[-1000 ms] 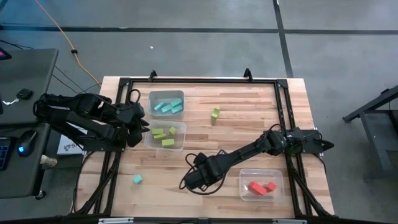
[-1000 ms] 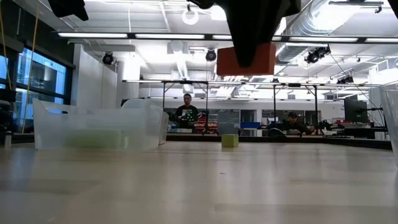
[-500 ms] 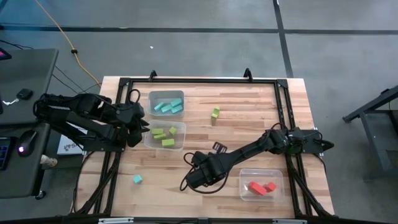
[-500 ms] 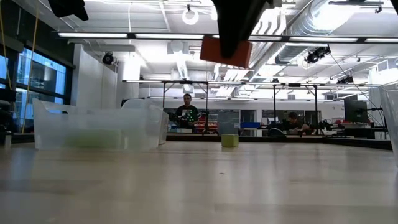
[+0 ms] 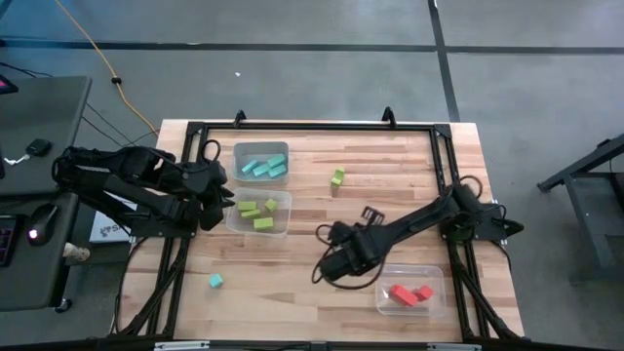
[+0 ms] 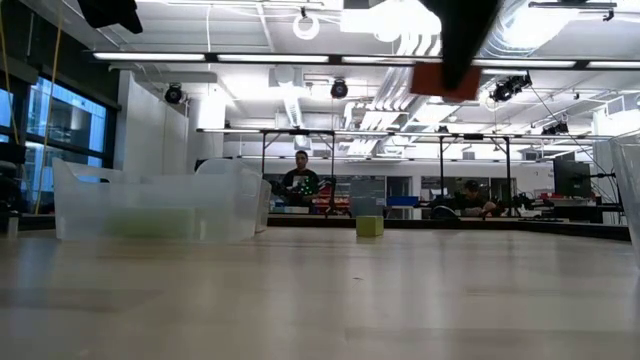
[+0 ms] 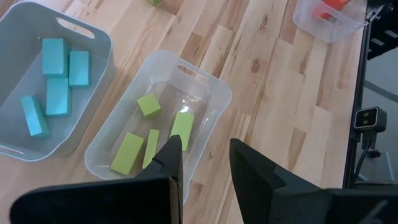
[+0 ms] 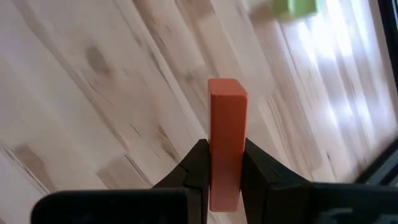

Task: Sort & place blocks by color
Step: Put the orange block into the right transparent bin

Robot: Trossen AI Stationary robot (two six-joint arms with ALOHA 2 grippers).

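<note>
One red-orange block sits clamped in your right tool.
Lower centre of the high view, above the tabletop; your left tool, fingers apart, waits over the green bin.

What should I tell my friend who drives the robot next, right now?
Right gripper: shut on a red-orange block, held in the air near the red bin.
Left gripper: open a little, empty, waiting beside the green bin.
Done: cyan blocks in the cyan bin, green ones in the green bin, red ones in the red bin.
Left: drop the held block; sort the loose green block and loose cyan block.
</note>
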